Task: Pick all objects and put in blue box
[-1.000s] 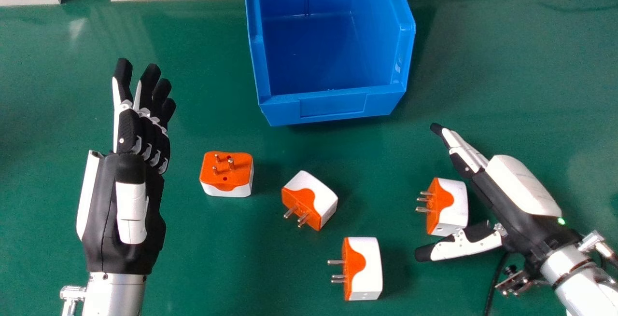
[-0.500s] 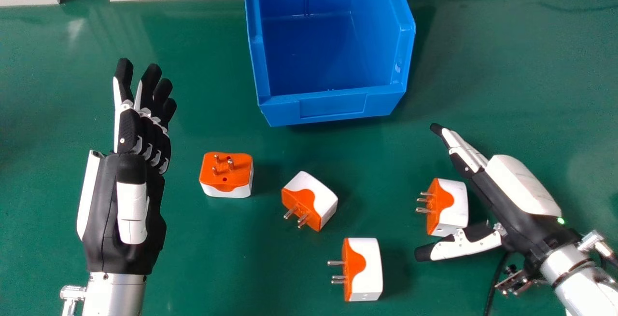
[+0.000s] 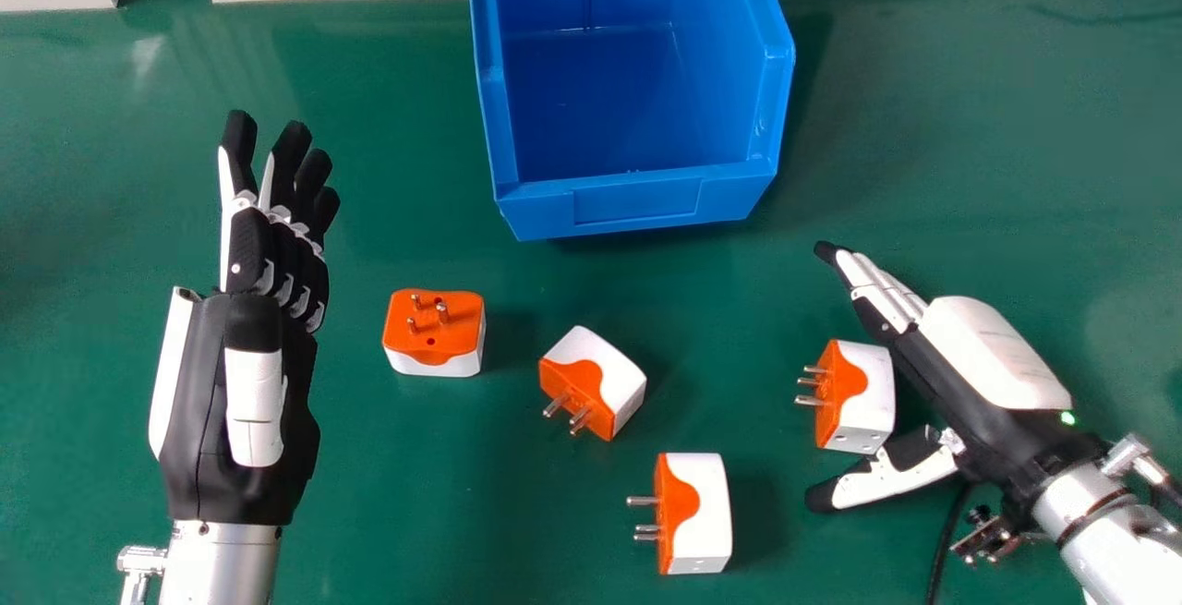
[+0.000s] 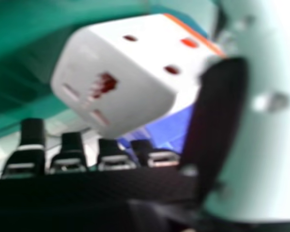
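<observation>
Head view gives the best look at the smooth green table (image 3: 369, 503), a bit glossy, with four chunky plugs on it, all hard orange and white plastic with soft rounded corners. The left plug (image 3: 416, 346) has its orange face up, with three shiny metal pins poking out of it. The middle plug (image 3: 598, 388) is turned at an angle, pins toward the robot, and the near plug (image 3: 700, 513) and right plug (image 3: 866, 397) both have their pins pointing left. The blue box (image 3: 637, 202) is smooth plastic, with slanting sides, a low front lip and a flat rectangular panel on the front, and all four plugs are outside it. The left hand (image 3: 245, 383), black and white on a silver forearm, is over the left side with its fingers loosely extended, released, gripping nothing. The right hand (image 3: 993, 356) has straight fingers side by side and the thumb spread away, so it's released too, with the right plug sitting in the gap; can't tell if anything touches. Right hand view shows that plug's blocky white body up close, with round holes, narrow slots and a thin orange edge
</observation>
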{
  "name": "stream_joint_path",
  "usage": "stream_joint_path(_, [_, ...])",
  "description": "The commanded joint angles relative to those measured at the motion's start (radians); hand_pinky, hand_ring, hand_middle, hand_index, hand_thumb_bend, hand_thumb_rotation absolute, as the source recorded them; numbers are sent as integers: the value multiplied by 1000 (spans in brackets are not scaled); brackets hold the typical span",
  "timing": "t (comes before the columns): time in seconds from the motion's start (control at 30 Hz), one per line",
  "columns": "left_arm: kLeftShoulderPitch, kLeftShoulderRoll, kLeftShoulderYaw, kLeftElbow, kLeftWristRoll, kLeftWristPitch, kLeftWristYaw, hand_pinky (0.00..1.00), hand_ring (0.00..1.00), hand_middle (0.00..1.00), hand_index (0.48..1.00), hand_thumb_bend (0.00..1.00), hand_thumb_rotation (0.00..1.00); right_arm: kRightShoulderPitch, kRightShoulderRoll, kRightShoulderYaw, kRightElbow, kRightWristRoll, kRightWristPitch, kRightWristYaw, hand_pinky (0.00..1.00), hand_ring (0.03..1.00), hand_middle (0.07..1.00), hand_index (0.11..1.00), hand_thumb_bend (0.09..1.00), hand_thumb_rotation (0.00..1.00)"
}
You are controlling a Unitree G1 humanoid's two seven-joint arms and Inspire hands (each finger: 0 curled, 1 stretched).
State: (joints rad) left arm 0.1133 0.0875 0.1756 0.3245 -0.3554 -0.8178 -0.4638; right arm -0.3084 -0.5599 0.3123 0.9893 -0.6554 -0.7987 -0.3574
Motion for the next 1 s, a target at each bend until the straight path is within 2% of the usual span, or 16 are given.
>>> stream_joint_path(0.0, [2, -1, -2, -26, -4, -6, -2, 1000, 994, 1000, 1000, 936, 948, -18, -27, 13, -19, -26, 30, -23, 849, 963, 1000, 1000, 1000, 180])
stream_joint_path(0.27, [2, 3, 1, -25, -9, -8, -3, 1000, 994, 1000, 1000, 935, 948, -21, -30, 42, -43, -84, 99, -85, 832, 958, 997, 1000, 1000, 141])
stream_joint_path(0.6, [-3, 2, 3, -13, -7, -17, -4, 1000, 994, 1000, 1000, 934, 947, -21, -26, 56, -36, -74, 100, -96, 824, 956, 996, 1000, 1000, 123])
stream_joint_path(0.97, [-1, 3, 2, -16, -7, -15, -6, 1000, 994, 1000, 1000, 933, 947, -23, -34, 67, -40, -80, 106, -112, 825, 952, 988, 1000, 1000, 142])
